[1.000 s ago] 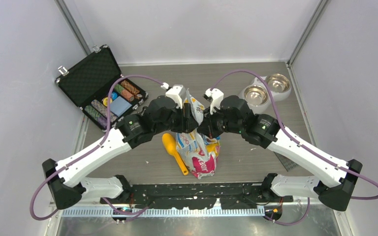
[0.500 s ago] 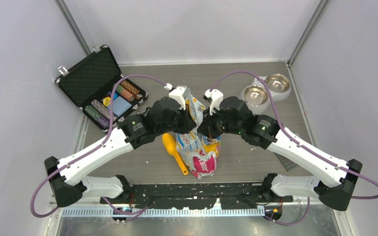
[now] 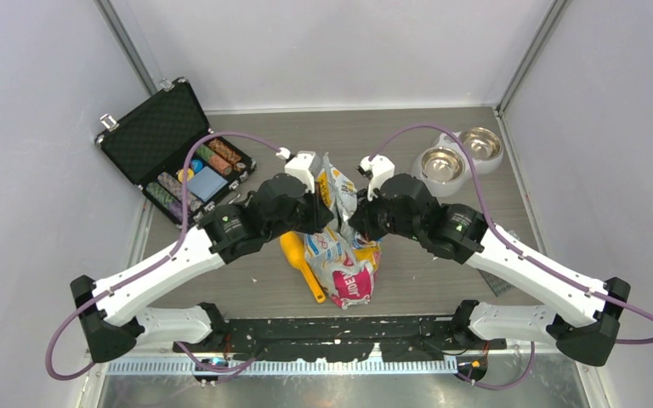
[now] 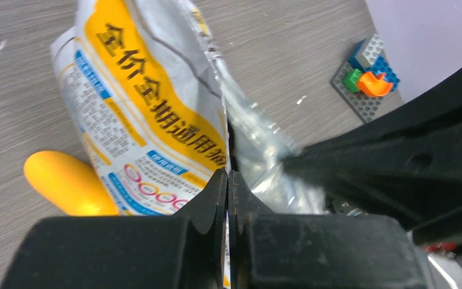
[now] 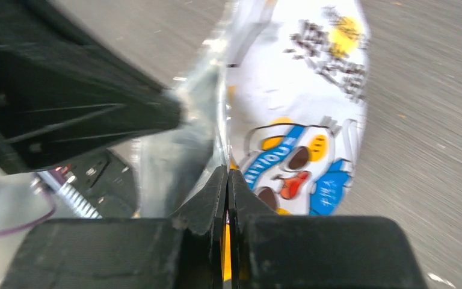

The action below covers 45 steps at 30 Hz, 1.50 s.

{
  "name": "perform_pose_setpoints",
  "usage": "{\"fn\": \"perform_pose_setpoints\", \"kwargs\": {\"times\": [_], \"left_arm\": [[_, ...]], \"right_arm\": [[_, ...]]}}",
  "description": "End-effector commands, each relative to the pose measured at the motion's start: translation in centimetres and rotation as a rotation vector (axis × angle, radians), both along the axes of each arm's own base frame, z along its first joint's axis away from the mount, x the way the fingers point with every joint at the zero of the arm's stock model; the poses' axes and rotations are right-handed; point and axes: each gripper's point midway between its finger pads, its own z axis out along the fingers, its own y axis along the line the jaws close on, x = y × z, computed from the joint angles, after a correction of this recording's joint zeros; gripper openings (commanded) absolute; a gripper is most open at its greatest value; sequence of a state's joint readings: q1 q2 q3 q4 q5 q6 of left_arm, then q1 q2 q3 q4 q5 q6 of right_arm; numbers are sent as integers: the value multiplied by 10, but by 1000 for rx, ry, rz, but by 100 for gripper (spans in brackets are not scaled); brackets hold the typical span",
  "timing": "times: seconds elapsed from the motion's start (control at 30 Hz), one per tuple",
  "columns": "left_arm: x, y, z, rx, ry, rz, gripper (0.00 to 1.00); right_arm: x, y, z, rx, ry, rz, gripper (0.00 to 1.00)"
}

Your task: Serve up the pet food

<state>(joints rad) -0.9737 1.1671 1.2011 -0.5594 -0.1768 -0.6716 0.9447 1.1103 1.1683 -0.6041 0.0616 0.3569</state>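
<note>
The printed foil bag (image 3: 344,263) stands at the table's middle, its top edge held from both sides. My left gripper (image 3: 321,212) is shut on the bag's left wall, the yellow printed side (image 4: 150,114) showing past the gripper's closed jaws (image 4: 228,180). My right gripper (image 3: 355,223) is shut on the opposite wall (image 5: 313,120), jaws (image 5: 227,177) closed on the foil. The silver inner lining (image 4: 258,150) shows between the two walls. No pet food kibble is visible; the bag's inside is hidden.
A yellow scoop (image 3: 302,259) lies just left of the bag, seen also in the left wrist view (image 4: 66,183). Two steel bowls (image 3: 442,164) in a white holder sit back right. An open black case of poker chips (image 3: 195,174) is back left. A small brick plate (image 4: 367,78) lies right.
The left gripper has shut on its wall and the right one has drawn slightly right, still holding its wall, so the bag's top has spread wider.
</note>
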Motion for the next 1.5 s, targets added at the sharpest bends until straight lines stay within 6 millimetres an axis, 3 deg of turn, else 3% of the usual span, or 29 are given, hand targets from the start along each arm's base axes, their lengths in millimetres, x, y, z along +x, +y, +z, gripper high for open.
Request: {"fn": "perform_pose_setpoints", "kwargs": {"times": [0.0, 0.07, 0.13, 0.33, 0.53, 0.63, 0.73, 0.77, 0.9, 1.0, 1.03, 1.1, 1.17, 1.2, 1.23, 1.27, 1.3, 1.33, 1.4, 1.47], "left_arm": [[9, 48, -3, 101, -84, 155, 0], [12, 73, -5, 142, -111, 236, 0], [11, 94, -6, 176, -134, 293, 0], [7, 141, 6, 194, -204, 430, 0], [4, 163, 23, 182, -258, 475, 0], [5, 161, 33, 152, -280, 468, 0], [6, 144, 41, 91, -298, 411, 0], [6, 137, 44, 63, -307, 384, 0], [3, 110, 59, -44, -345, 274, 0], [6, 102, 61, -29, -344, 253, 0], [7, 101, 59, -14, -337, 253, 8], [8, 98, 56, 4, -324, 244, 49], [9, 92, 55, -1, -319, 228, 84], [10, 88, 57, -5, -323, 218, 96], [11, 84, 60, -10, -329, 207, 99], [14, 80, 62, -4, -332, 206, 99], [18, 77, 62, 16, -328, 207, 99], [21, 73, 62, 36, -323, 208, 99], [27, 63, 63, 70, -309, 194, 99], [33, 51, 63, 107, -298, 168, 99]], "right_arm": [[37, -77, 3, -165, -126, -411, 5], [43, -108, -2, -259, -155, -547, 5], [46, -126, -5, -318, -175, -626, 5], [51, -153, 0, -406, -224, -751, 5], [53, -175, 28, -418, -297, -828, 5], [54, -189, 54, -390, -350, -885, 5], [63, -185, 77, -341, -426, -877, 5], [66, -186, 75, -368, -442, -851, 5], [85, -157, 77, -304, -467, -726, 5], [92, -136, 84, -252, -476, -654, 5], [91, -123, 83, -225, -468, -585, 5], [87, -105, 84, -180, -456, -486, 5], [80, -94, 84, -139, -433, -423, 5], [77, -92, 86, -115, -419, -413, 10], [73, -90, 82, -112, -395, -394, 16], [70, -90, 83, -81, -370, -405, 40], [66, -94, 82, -82, -348, -416, 53], [64, -96, 81, -55, -318, -447, 75], [57, -101, 80, -26, -278, -477, 100], [52, -103, 82, 10, -255, -484, 96]]}}
